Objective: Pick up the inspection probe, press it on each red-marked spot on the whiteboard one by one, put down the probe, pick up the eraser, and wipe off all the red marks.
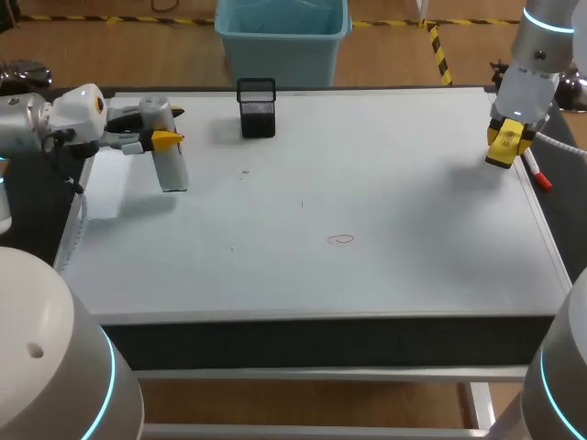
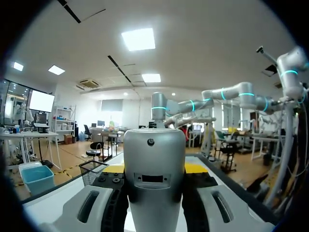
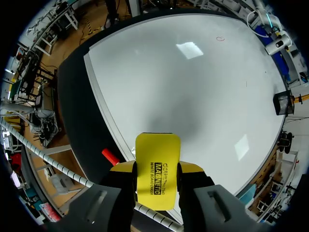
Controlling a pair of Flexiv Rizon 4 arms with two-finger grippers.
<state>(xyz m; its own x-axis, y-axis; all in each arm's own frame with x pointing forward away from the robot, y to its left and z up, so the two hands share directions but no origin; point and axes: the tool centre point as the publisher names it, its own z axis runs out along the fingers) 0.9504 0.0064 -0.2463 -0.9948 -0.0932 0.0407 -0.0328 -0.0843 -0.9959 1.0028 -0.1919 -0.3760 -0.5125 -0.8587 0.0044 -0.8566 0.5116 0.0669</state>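
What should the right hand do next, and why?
Probably carry the eraser in the right hand to the red mark near the middle of the whiteboard and lower onto it: the eraser is gripped but sits at the right edge, far from it.

The whiteboard (image 3: pixel 193 87) is smooth and glossy, mirroring patches of ceiling light. The eraser (image 3: pixel 157 169) has a smooth yellow plastic shell with a slight sheen, and the inspection probe (image 2: pixel 154 164) has a satin silver-grey casing, either metal or painted plastic. The pen holder (image 1: pixel 257 108) is matt black wire mesh.
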